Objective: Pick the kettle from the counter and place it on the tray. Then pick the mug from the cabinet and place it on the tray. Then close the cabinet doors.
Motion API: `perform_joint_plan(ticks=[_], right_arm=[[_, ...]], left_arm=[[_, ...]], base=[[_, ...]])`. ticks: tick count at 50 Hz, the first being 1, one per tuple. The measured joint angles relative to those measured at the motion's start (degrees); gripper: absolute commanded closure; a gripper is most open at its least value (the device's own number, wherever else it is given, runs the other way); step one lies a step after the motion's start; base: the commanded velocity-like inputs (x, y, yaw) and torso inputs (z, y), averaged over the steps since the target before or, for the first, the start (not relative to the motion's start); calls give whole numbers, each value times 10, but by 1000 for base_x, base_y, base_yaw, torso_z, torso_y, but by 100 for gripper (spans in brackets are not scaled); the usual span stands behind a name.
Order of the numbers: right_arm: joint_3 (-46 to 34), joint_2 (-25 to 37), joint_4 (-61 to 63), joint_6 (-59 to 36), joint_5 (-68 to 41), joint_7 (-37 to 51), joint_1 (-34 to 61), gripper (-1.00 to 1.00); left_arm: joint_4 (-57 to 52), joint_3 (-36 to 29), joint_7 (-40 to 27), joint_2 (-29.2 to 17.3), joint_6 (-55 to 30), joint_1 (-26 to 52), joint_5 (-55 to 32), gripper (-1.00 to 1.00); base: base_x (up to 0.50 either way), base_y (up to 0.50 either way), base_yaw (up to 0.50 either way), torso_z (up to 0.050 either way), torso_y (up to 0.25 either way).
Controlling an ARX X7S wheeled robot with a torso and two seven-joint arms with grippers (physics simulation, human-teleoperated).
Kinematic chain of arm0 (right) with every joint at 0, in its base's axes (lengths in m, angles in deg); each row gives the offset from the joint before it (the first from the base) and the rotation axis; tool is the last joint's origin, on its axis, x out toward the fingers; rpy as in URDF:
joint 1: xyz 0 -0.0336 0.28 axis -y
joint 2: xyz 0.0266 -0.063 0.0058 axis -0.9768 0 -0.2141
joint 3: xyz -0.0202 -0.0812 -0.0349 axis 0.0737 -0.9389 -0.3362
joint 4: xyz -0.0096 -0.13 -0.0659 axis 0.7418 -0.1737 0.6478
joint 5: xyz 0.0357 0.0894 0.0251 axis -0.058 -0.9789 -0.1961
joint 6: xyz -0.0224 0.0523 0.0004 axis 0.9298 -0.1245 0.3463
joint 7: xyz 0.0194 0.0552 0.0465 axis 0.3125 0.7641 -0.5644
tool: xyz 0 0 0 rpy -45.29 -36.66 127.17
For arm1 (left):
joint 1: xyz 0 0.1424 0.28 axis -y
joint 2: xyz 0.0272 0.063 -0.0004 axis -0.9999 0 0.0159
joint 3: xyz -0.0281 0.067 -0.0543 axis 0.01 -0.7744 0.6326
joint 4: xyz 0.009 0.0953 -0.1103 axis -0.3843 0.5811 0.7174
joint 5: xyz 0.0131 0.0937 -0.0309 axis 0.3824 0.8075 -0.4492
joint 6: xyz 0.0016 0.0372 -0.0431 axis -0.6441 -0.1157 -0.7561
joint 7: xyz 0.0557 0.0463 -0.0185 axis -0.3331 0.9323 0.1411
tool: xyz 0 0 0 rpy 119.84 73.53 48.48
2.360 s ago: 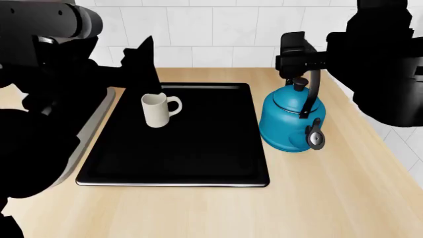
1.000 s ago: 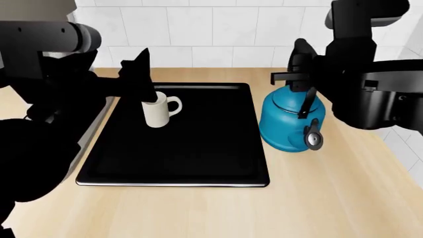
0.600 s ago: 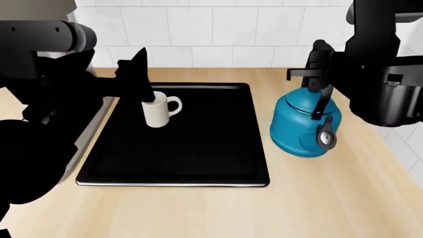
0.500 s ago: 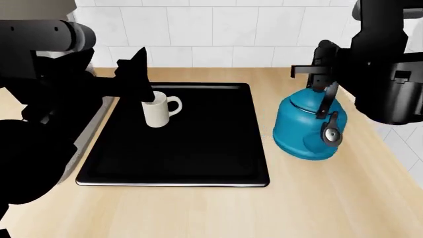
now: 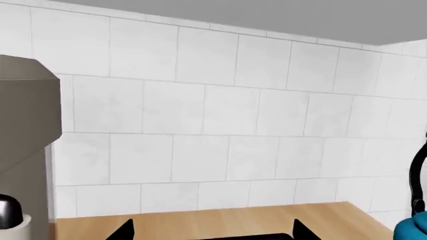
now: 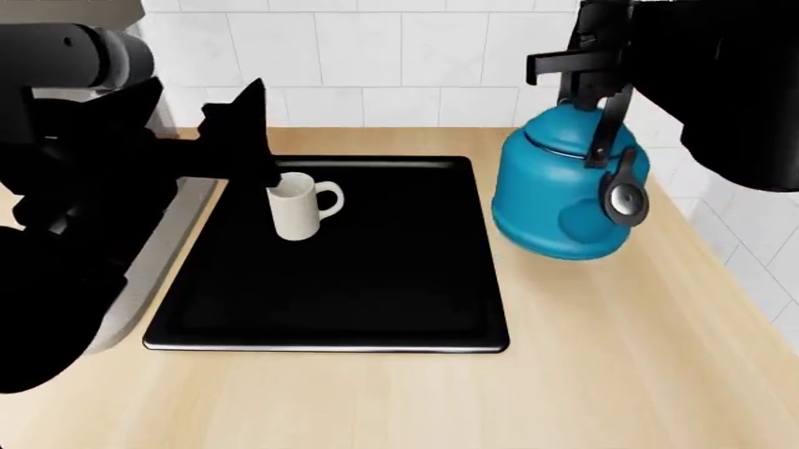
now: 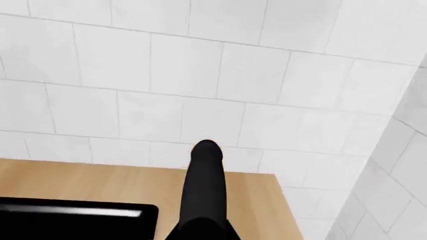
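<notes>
Above the right side of the surface (image 6: 587,374), the teal-blue kettle (image 6: 562,201) hangs tilted from its black arched handle (image 6: 608,117), which runs up into the right gripper (image 6: 587,61). That gripper is clamped on the handle's top, though the dark arm mass hides most of the fingers. The kettle's body is squat, rounded and glossy, with a round silver spout cap (image 6: 623,201) facing the camera; whether its base touches the blond wood-grain surface cannot be told, and it sits beside the tray's right edge, not on it.

The tray (image 6: 374,309) is flat, black and rectangular, with a low rim and rounded corners. On its far left part stands the cream-white cylindrical mug (image 6: 297,208), upright, loop handle pointing right. The left gripper (image 6: 250,140) is a black silhouette above and to the left of the mug, overlapping its rim; whether its jaws are apart or together cannot be made out.

From the left wrist, only two dark fingertips (image 5: 123,231) poke into view before white wall tiles (image 5: 200,110), with a sliver of kettle at the edge. From the right wrist, the handle rises as a rounded black bar.
</notes>
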Motion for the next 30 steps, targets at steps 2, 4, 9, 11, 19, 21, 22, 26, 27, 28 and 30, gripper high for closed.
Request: perform_joint_plan(ticks=[2, 4, 9, 11, 19, 21, 22, 26, 27, 28, 30], right_arm=[[-1, -8, 0, -1, 2, -2, 7, 100], [-3, -17, -1, -1, 6, -5, 14, 100], [-9, -42, -10, 2, 24, -20, 25, 100], [-13, -52, -14, 4, 32, -27, 28, 100], [-30, -94, -31, 18, 66, -56, 26, 100], [-34, -104, -35, 22, 75, -63, 23, 100], [-37, -108, -37, 24, 79, -67, 21, 100], [-46, -127, -45, 35, 97, -81, 12, 100], [-49, -131, -47, 37, 101, -85, 9, 100], [-52, -136, -50, 40, 106, -89, 7, 100], [-57, -144, -54, 46, 115, -96, 1, 100]], left_arm=[[-1, 2, -1, -2, 0, 0, -3, -100], [-3, 4, -3, -4, 0, 0, -6, -100], [-8, 10, -5, -9, 2, -3, -14, -100], [-10, 12, -4, -11, 3, -5, -16, -100], [-17, 19, -3, -18, 7, -12, -20, -100], [-18, 21, -3, -20, 8, -14, -21, -100], [-18, 22, -2, -21, 9, -15, -22, -100], [-20, 26, 0, -24, 11, -21, -22, -100], [-20, 27, 0, -25, 12, -21, -23, -100], [-20, 28, 0, -26, 12, -22, -23, -100], [-20, 30, 1, -28, 13, -23, -24, -100]], base=[[0, 0, 0, 0, 5], [0, 0, 0, 0, 0], [0, 0, 0, 0, 0], [0, 0, 0, 0, 0], [0, 0, 0, 0, 1], [0, 0, 0, 0, 0], [0, 0, 0, 0, 0], [0, 0, 0, 0, 3], [0, 0, 0, 0, 0], [0, 0, 0, 0, 0], [0, 0, 0, 5, 0]])
